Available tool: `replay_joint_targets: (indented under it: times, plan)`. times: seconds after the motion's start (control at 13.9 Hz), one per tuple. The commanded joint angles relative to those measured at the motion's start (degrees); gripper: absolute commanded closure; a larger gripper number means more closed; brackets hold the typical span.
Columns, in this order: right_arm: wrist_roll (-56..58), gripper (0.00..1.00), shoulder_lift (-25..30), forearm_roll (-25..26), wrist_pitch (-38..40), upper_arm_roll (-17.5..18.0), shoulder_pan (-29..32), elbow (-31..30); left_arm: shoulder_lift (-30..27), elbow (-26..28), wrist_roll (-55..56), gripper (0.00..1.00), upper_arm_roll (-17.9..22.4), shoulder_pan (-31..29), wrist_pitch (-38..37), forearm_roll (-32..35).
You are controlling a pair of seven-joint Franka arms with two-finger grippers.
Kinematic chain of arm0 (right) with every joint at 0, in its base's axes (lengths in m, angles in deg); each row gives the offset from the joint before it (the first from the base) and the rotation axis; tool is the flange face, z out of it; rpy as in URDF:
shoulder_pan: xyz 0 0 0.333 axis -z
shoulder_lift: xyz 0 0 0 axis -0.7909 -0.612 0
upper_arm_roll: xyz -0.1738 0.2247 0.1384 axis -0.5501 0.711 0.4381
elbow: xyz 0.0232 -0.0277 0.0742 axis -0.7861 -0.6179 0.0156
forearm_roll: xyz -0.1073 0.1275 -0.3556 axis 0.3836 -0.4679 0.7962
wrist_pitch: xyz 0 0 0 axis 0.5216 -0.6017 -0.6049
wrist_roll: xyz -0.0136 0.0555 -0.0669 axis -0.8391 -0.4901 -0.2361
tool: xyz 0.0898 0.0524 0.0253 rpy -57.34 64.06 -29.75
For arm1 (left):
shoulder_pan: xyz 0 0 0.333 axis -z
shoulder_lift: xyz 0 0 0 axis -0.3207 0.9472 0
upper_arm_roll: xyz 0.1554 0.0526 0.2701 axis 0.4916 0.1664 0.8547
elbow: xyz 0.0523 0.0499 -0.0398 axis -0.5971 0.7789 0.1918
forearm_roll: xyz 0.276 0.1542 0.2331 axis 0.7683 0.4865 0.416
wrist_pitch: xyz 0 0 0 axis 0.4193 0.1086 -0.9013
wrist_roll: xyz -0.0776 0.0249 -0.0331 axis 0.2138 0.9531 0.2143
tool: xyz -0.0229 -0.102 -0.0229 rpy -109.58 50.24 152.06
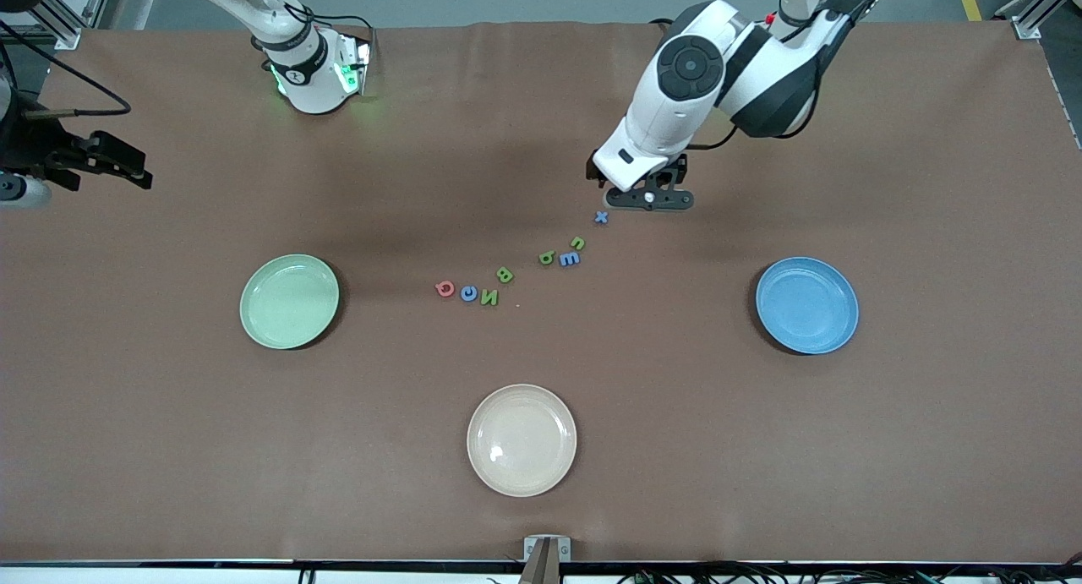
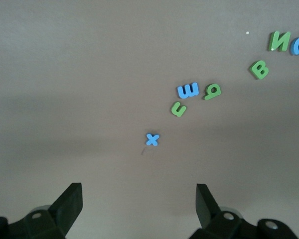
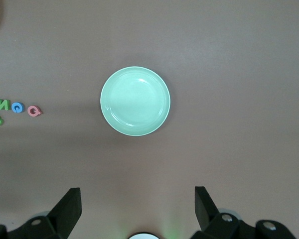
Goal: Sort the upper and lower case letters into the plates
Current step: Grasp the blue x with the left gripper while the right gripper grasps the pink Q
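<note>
Eight toy letters lie in a loose row on the brown table between the pale green plate (image 1: 289, 301) and the blue plate (image 1: 806, 305): a red letter (image 1: 445, 289), a blue one (image 1: 468, 293), green N (image 1: 489, 297), green B (image 1: 505, 274), a green one (image 1: 547, 258), a blue one (image 1: 570, 259), a green one (image 1: 578, 243) and blue x (image 1: 601, 217). Both plates are empty. My left gripper (image 1: 647, 198) is open and empty, well above bare table beside the blue x (image 2: 152, 139). My right gripper (image 1: 139, 168) is open and empty, high over the table, looking down on the green plate (image 3: 135, 101).
A cream-beige plate (image 1: 521, 439) stands empty, nearer to the front camera than the letters. The right arm's base (image 1: 314, 73) stands at the table's edge by the robots.
</note>
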State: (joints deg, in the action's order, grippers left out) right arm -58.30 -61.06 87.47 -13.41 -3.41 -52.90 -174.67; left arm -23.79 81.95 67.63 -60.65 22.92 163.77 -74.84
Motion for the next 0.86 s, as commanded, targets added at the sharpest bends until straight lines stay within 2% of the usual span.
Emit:
replay_joint_targets:
  times: [0.0, 0.14, 0.36, 0.5, 0.65, 0.79]
  plan:
    - [0.61, 0.00, -4.88, 0.15, -0.41, 0.04, 0.10, 3.53, -0.46, 7.69, 0.55, 0.00, -0.67, 1.31, 9.14, -0.21]
    - [0.69, 0.00, -9.44, 0.42, -2.70, -0.13, 0.72, 3.71, 1.65, 10.44, 0.63, 0.01, -0.67, 1.49, 13.30, 0.06]
    - [2.09, 0.00, -13.32, 0.85, -5.16, -0.13, 2.66, 4.23, 6.56, 10.36, 2.82, 0.04, -0.49, 1.84, 15.05, 2.06]
    - [1.15, 0.00, -13.59, 0.94, -4.29, -0.22, 2.22, 3.80, 10.43, 10.27, 8.59, 0.04, -0.49, 2.11, 18.21, 11.00]
    - [-9.88, 0.00, -13.50, -0.11, -2.63, 0.13, 2.04, 3.54, 15.09, 10.01, 16.15, 0.04, -0.49, 3.33, 22.42, 19.61]
    - [-20.96, 0.00, -13.24, -0.99, -1.65, 0.31, -1.54, 3.53, 17.82, 9.13, 22.76, 0.04, -0.49, 3.60, 22.97, 26.83]
